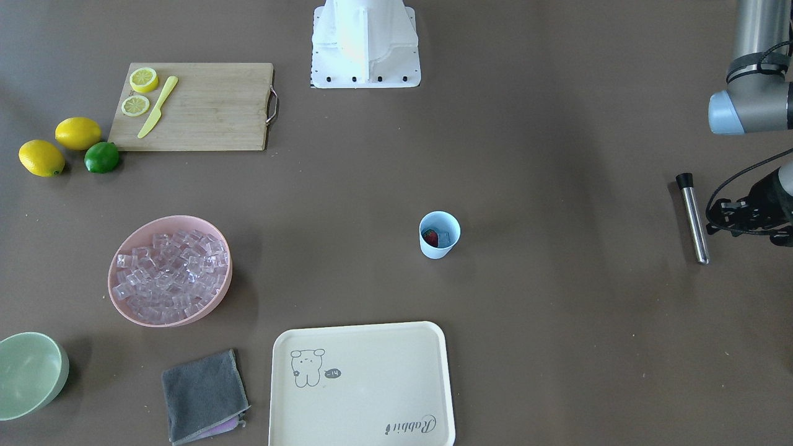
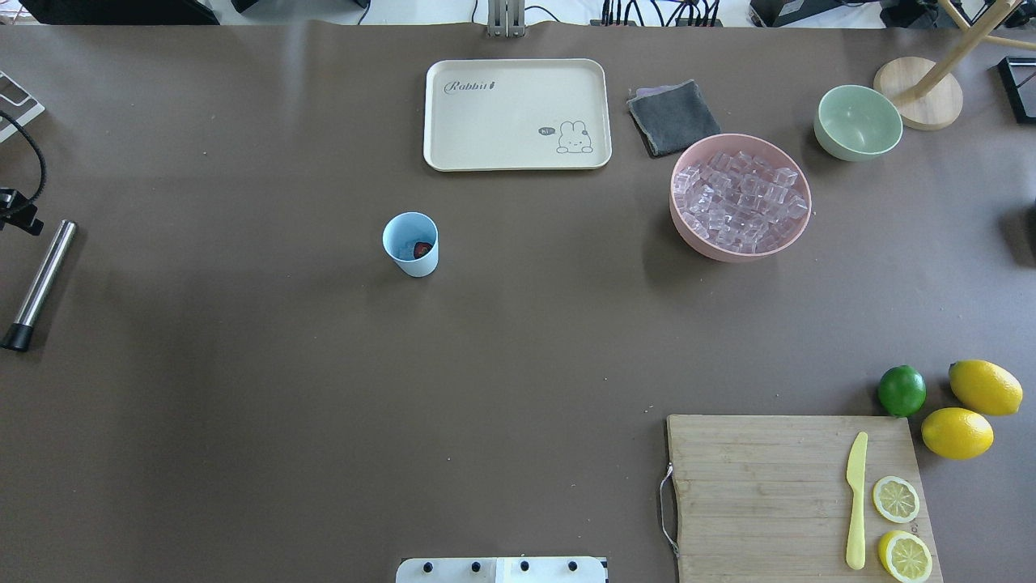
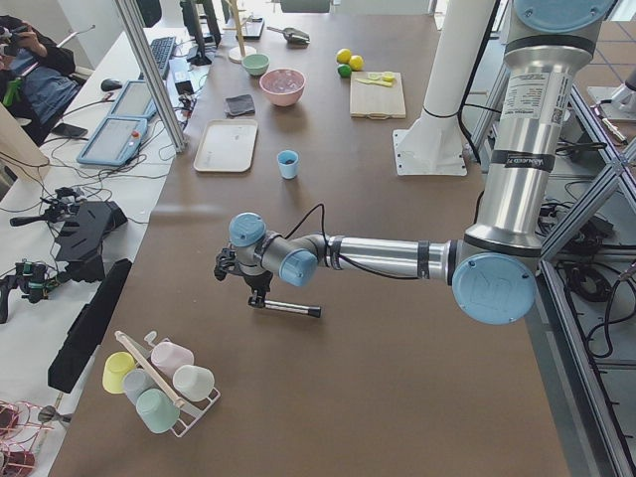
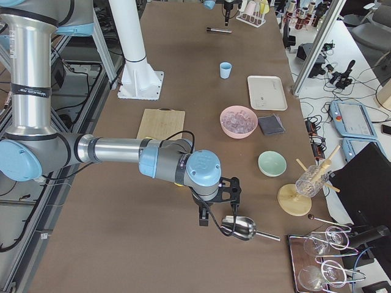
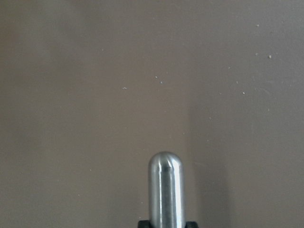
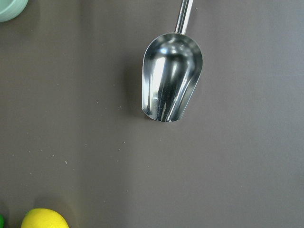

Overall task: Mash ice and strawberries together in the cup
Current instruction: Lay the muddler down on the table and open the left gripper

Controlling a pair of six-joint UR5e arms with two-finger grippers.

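Note:
The light-blue cup (image 1: 439, 234) (image 2: 410, 243) stands upright mid-table. Inside it lie a red strawberry (image 1: 430, 236) and a clear ice cube (image 1: 444, 239). More ice (image 2: 740, 198) fills the pink bowl (image 1: 124, 303). A steel muddler (image 1: 692, 217) (image 2: 39, 283) with a black end lies flat at the table's left end. My left gripper (image 1: 722, 218) hovers over its steel end. The left wrist view shows that rounded tip (image 5: 166, 190) with dark bits on either side, and the jaws are opening, not clamped. My right gripper (image 4: 215, 207) hangs over a metal scoop (image 6: 171, 78); it is open.
A cream tray (image 2: 453, 121), a grey cloth (image 2: 672, 117) and a pale-green bowl (image 2: 858, 121) sit along the far edge. A cutting board (image 2: 761, 486) holds a yellow knife and lemon halves, with two lemons and a lime (image 2: 902, 390) beside it. A cup rack (image 3: 159, 383) stands past the muddler.

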